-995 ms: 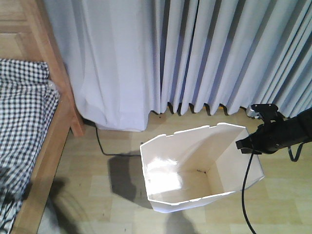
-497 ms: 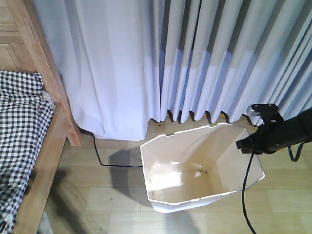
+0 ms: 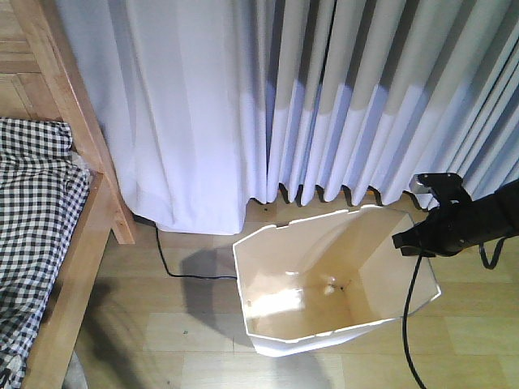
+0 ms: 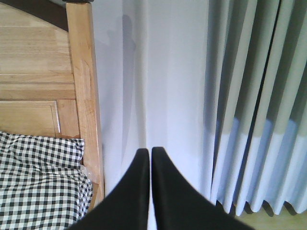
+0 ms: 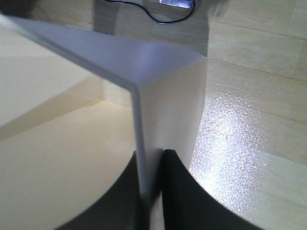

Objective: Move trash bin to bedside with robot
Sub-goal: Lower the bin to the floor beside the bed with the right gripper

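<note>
Pinching the rim of the trash bin [image 3: 280, 271], the right gripper [image 5: 152, 158] is holding it clamped; slide slowly toward the bed [image 3: 77, 267], avoiding tipping.

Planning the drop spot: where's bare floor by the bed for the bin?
Free: floor strip between bed frame and trash bin, nearer the camera. A floor cable crosses it toward the curtain. Crowded: bin's right side, where the right gripper and its trailing cable hang.

curtain [image 3: 324, 105]: pale, pleated, floor-length | floor [image 3: 146, 332]: light wood planks | cable [image 3: 160, 255]: black, on floor
</note>
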